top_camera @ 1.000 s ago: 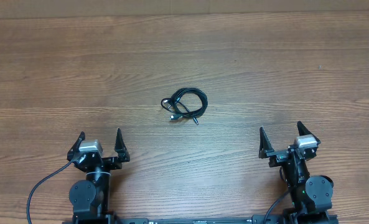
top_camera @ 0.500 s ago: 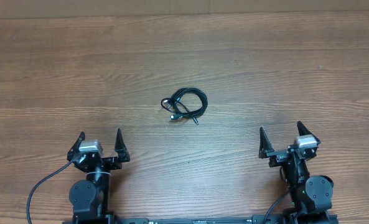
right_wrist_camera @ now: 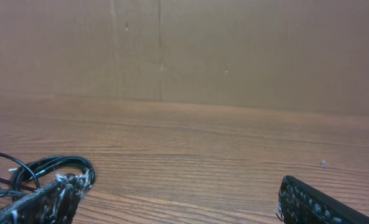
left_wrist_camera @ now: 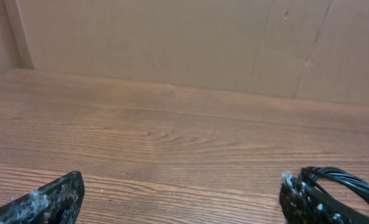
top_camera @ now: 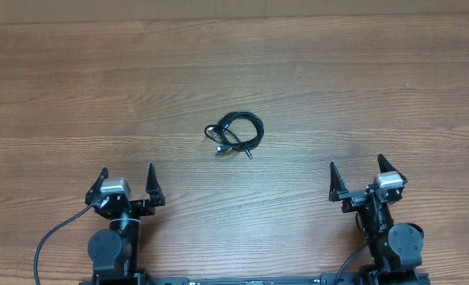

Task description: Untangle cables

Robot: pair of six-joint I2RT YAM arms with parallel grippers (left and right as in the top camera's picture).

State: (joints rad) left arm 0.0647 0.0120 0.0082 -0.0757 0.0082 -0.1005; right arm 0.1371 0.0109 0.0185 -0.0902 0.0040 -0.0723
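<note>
The left arm (top_camera: 110, 245) and right arm (top_camera: 396, 241) sit folded low at the near side. The left claw (top_camera: 127, 171) and right claw (top_camera: 357, 162) gape wide, holding nothing, aimed toward the far side.

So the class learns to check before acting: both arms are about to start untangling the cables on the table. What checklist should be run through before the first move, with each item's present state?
1. Left fingers open and empty: ok.
2. Right fingers open and empty: ok.
3. Cables located: ok, one small bundle on the table, about midway across.
4. Both sets of fingers apart from the bundle: ok, nothing touches it.
5. Loose plug ends to grasp: cannot tell; ends seem to poke out on the robot's side, too small to be sure.
6. Number of cords in the bundle: cannot tell.
</note>
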